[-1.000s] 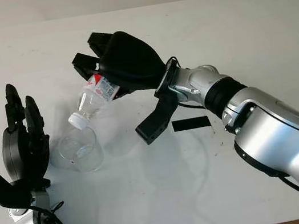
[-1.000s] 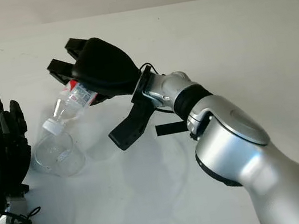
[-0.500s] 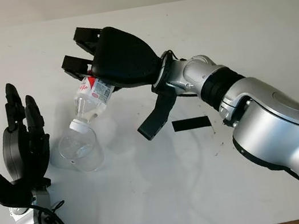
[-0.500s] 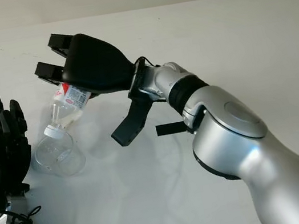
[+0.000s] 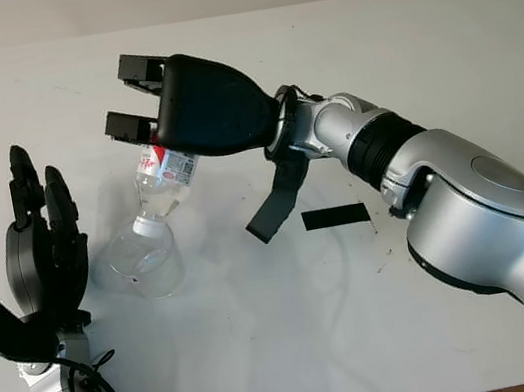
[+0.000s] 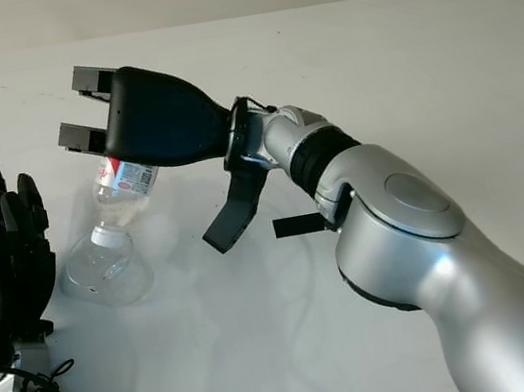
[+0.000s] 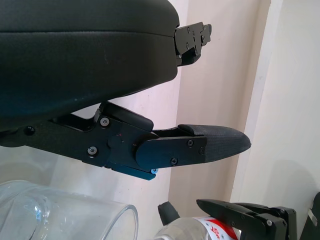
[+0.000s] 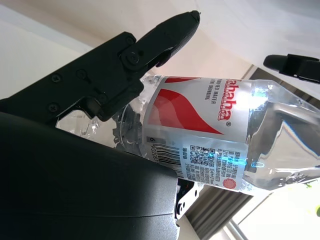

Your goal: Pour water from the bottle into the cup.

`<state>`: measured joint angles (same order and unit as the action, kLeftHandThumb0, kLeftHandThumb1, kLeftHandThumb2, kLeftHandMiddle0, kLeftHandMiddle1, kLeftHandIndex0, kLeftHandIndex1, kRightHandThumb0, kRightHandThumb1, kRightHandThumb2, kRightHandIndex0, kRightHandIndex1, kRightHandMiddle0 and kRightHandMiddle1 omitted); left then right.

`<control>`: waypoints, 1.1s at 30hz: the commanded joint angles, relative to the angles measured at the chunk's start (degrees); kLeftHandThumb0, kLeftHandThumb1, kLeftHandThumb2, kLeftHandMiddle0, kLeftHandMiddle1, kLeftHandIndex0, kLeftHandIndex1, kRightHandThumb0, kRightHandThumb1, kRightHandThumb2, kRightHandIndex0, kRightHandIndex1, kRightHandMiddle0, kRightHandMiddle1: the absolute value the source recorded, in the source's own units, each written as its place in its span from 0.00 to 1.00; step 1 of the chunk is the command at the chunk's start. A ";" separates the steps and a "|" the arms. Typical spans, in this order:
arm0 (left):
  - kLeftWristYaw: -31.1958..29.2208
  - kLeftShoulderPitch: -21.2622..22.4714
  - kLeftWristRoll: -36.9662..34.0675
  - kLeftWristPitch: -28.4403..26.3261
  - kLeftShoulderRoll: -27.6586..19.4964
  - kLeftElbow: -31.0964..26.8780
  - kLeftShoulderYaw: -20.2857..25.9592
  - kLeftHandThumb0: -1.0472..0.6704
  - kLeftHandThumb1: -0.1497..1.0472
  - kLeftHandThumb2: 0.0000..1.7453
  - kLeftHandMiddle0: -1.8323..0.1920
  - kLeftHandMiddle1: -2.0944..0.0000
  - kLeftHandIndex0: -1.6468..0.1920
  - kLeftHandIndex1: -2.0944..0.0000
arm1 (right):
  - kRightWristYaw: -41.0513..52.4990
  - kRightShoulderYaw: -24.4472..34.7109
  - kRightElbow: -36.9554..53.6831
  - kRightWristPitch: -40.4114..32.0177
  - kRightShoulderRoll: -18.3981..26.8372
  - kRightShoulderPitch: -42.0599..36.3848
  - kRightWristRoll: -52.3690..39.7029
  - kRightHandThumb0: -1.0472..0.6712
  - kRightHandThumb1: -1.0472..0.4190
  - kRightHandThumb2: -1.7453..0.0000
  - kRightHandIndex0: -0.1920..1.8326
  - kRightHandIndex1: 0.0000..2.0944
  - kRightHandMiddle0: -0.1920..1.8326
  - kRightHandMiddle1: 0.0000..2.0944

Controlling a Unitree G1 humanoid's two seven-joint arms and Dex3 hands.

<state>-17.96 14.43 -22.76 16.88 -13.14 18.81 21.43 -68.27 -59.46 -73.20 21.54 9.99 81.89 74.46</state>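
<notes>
1. Left eye view: the right hand [image 5: 197,116] reaches over the worktop [image 5: 419,46] and tilts the bottle [image 5: 162,178] neck-down into the cup [image 5: 144,262]; the left hand [image 5: 45,260] stands upright beside the cup, open.
2. Right wrist view: the fingers [image 8: 125,65] are clamped around the bottle.
</notes>
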 commanded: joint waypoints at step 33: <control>-0.91 -3.03 -0.45 -0.76 1.24 0.16 -0.10 0.15 1.00 0.26 1.00 0.99 1.00 1.00 | 61.98 46.87 7.96 15.63 -1.00 -19.39 -61.40 0.39 0.00 0.75 0.68 1.00 0.54 1.00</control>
<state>-18.53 13.97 -22.89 16.33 -13.00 18.16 21.47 -8.36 -14.97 -67.22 37.74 9.32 63.74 15.42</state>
